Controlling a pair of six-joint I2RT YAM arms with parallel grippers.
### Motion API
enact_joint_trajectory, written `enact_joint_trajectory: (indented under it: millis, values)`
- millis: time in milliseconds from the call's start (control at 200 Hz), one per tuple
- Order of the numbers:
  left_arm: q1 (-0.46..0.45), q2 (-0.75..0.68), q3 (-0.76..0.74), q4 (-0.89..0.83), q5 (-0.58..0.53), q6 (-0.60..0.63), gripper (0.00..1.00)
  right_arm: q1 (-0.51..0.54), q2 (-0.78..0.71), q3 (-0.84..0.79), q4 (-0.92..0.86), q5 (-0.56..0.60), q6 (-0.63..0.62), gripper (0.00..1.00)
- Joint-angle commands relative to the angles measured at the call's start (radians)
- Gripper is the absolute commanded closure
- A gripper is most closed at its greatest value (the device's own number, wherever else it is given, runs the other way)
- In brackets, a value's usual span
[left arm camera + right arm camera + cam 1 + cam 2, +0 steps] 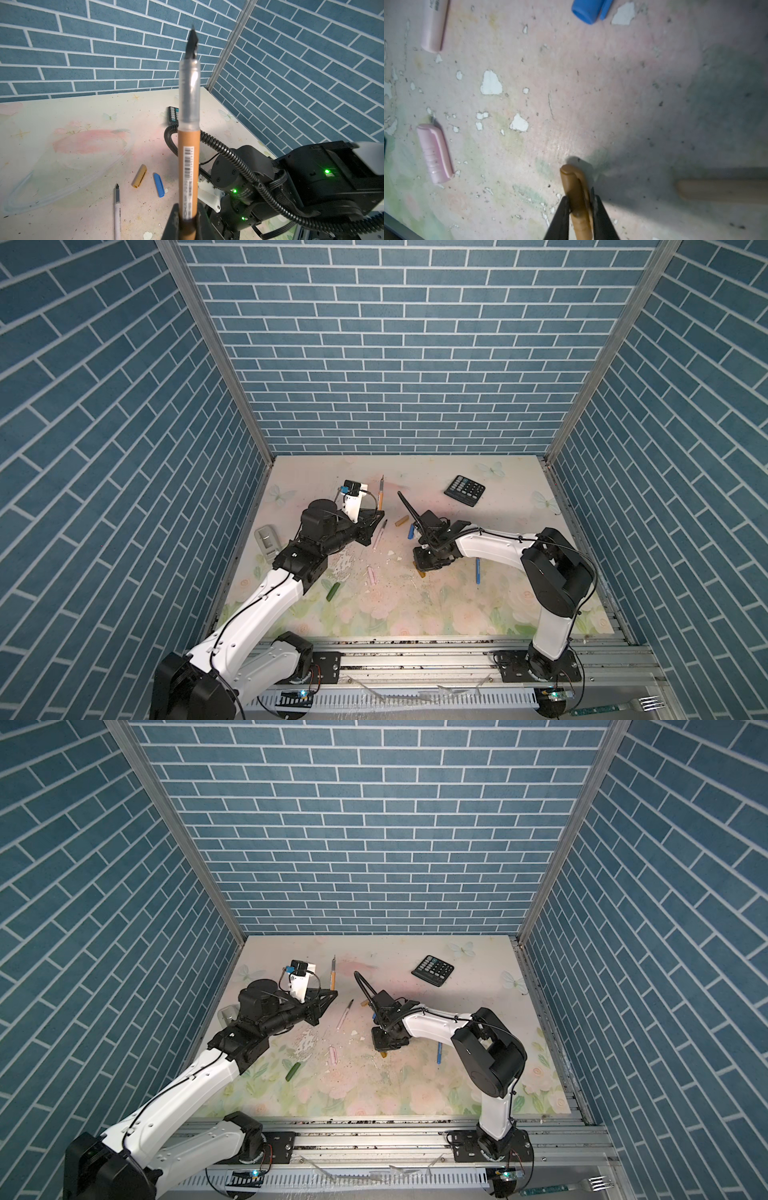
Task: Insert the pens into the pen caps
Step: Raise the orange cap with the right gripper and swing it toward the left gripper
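In a top view the left gripper (377, 515), ten o'clock from the middle of the mat (478, 605), holds a brown pen (380, 491) pointing to twelve o'clock. Left wrist view: jaws clamp its barrel. Right wrist view: the right gripper (578, 204), jaws narrow, pinches a brown cap (575, 187).

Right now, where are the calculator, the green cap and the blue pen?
calculator (464, 490): in a top view, middle of its keypad.
green cap (333, 591): in a top view, middle of its body.
blue pen (478, 571): in a top view, midway along its barrel.
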Motion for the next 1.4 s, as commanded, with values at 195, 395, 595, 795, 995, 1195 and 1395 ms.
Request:
enact_joint_trajectory:
  millis: [195, 395, 595, 795, 995, 1195, 1395]
  values:
    - [-0.004, 0.003, 0.026, 0.019, 0.009, 0.013, 1.00, 0.035, 0.061, 0.034, -0.050, 0.055, 0.023, 0.79]
    - [-0.005, 0.004, 0.028, 0.018, 0.009, 0.011, 1.00, 0.055, 0.049, 0.051, -0.062, 0.069, 0.033, 0.77]
    - [-0.004, -0.002, 0.026, 0.015, 0.005, 0.013, 1.00, 0.056, 0.051, 0.054, -0.070, 0.117, 0.050, 0.85]
    - [-0.005, -0.002, 0.021, 0.025, -0.003, 0.011, 1.00, 0.056, -0.045, 0.014, -0.002, 0.135, 0.076, 0.89]
    - [-0.017, -0.004, 0.002, 0.060, -0.012, 0.013, 1.00, 0.056, -0.269, -0.112, 0.178, 0.218, 0.089, 0.90]
    - [-0.087, 0.003, -0.025, 0.103, -0.015, 0.051, 1.00, 0.057, -0.550, -0.253, 0.428, 0.345, 0.050, 0.90]
    - [-0.178, 0.050, -0.003, 0.069, 0.025, 0.086, 1.00, 0.056, -0.739, -0.292, 0.599, 0.448, -0.015, 0.90]
